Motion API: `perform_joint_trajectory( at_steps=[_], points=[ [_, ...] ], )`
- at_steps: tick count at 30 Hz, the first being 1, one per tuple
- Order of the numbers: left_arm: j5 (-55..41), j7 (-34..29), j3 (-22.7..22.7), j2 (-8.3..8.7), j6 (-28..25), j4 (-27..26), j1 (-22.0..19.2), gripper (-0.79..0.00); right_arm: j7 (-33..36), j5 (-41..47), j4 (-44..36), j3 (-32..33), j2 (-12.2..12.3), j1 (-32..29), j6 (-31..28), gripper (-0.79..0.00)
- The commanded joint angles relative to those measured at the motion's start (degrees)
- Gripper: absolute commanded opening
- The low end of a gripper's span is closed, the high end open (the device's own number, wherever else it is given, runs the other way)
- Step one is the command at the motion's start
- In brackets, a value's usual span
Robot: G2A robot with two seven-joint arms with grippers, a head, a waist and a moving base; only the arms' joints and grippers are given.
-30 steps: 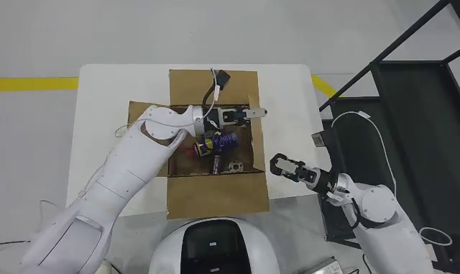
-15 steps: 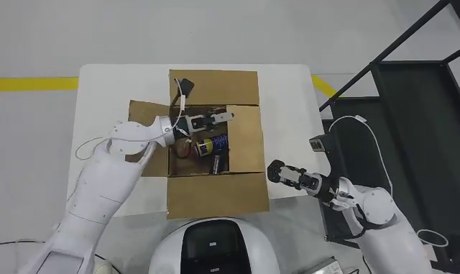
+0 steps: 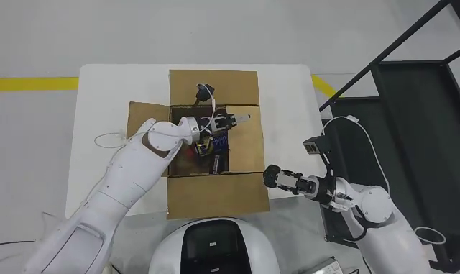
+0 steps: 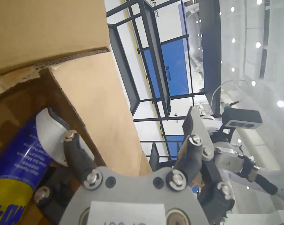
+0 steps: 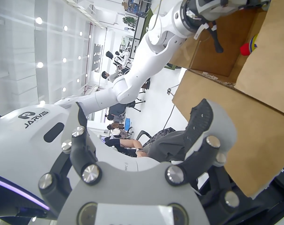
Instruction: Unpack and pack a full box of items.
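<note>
An open cardboard box (image 3: 244, 87) stands in the middle of the white table (image 3: 115, 94). Inside it lie a blue and yellow spray can (image 3: 215, 142) with a red cap (image 5: 245, 49), and a dark item (image 3: 215, 164). My left gripper (image 3: 237, 120) hangs open over the box's inside, near its right wall. In the left wrist view the left gripper (image 4: 119, 124) holds nothing, and one white finger (image 4: 49, 127) lies beside the spray can (image 4: 17, 165). My right gripper (image 3: 272, 177) is open and empty off the box's front right corner, seen in its own view as right gripper (image 5: 142, 115).
The box flaps (image 3: 215, 195) are folded out except the right one, which is folded in over the opening. A dark metal rack (image 3: 402, 94) stands to the right of the table, and a white cable (image 3: 359, 123) hangs beside it. Bare table lies left of the box.
The left gripper swung left over the box, then back right. The right gripper crept left and toward the table's front, closer to the box's corner.
</note>
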Motion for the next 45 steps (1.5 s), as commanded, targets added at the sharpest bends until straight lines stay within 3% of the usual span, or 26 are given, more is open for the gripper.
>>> perform_joint_trajectory(
  at_steps=[1,5,11,19,24,27,31,36,40,45],
  points=[
    [-2.86,-0.11,0.16,-0.87,-1.7,1.84,-1.41,0.0,0.05,-0.02,0.29,-0.5,0.01,0.5,0.27,0.0],
    [-10.3,-3.86,-0.78,-1.86,-5.28,2.42,-2.73,0.0,1.03,0.22,0.54,-1.92,0.03,1.83,0.77,0.0],
    [-18.97,-10.71,0.01,-3.47,-4.16,1.6,-4.03,0.0,2.19,0.21,2.07,-4.4,0.03,4.72,2.23,0.0],
    [-21.54,-10.11,4.59,-7.12,-3.32,2.14,-6.28,0.0,2.19,-0.36,0.98,-4.4,0.24,5.01,3.18,0.0],
    [-22.4,-11.03,6.38,-8.93,-4.34,3.66,-7.24,0.0,-5.79,-6.01,2.38,-1.75,0.33,4.26,5.41,0.0],
    [-22.17,-12.13,5.76,-9.06,-5.39,6.39,-7.54,0.0,-9.42,-6.99,2.49,0.21,0.35,2.65,4.87,0.0],
    [-22.03,-14.15,2.1,-7.8,-6.94,9.54,-7.99,0.0,-11.92,-7.23,2.63,2.15,0.39,0.75,5.13,0.0],
    [-20.58,-18.99,-5.89,-3.95,-8.95,7.7,-6.38,0.0,-13.26,-6.52,4.94,2.92,0.36,0.26,5.17,0.0],
    [-22.12,-26.39,-14.46,-0.07,-5.32,-0.42,-1.83,0.0,-13.72,-6.24,7.26,2.1,0.27,1.39,5.43,0.0],
    [-18.05,-29.58,-26.89,4.54,-1.1,-15.12,7.11,0.0,-12.82,-4.47,10.8,0.46,0.1,3.78,4.27,0.0]
  ],
)
